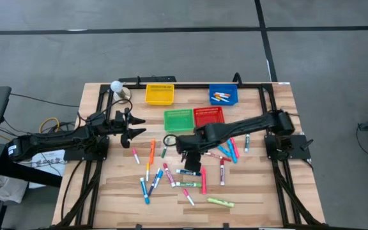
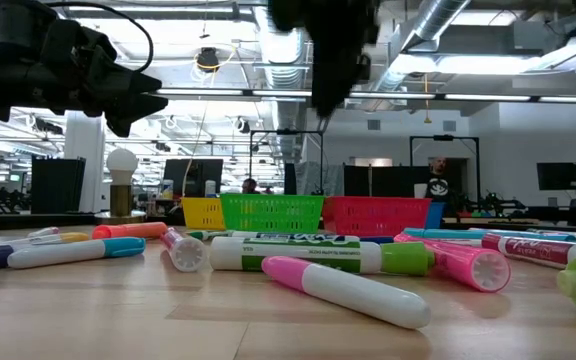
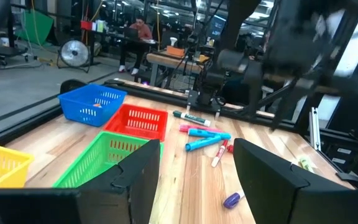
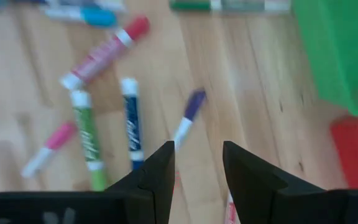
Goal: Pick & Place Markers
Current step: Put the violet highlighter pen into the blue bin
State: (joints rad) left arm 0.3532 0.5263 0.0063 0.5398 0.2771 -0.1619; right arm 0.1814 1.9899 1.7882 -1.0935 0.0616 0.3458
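We see the right hand [image 1: 185, 153] well above mid-bench, fingers [image 4: 160, 171] parted a little with nothing between them, hanging over the wood just beside a purple-capped marker [image 4: 188, 115]. Around it lie a blue marker [image 4: 131, 121], a green one [image 4: 87, 137] and a red one [image 4: 104, 53]. The left hand [image 1: 135, 126] waits off to the left, fingers [image 3: 135, 177] spread wide and empty, near the green basket [image 1: 178, 119].

Out from there, the markers [image 1: 184, 172] are strewn across the front half of the pale wooden bench [image 1: 260, 191], a few more sitting in the blue basket [image 1: 224, 95] at the back. The red basket [image 1: 209, 115] touches the green one; the yellow basket [image 1: 160, 94] stands behind them. Grey floor surrounds the bench; beyond it we get a workshop with monitors, ceiling ducts and a seated person [image 3: 140, 31].

From bench height the right arm's tip is a dark blur, and the nearest markers are cut off at the edges.
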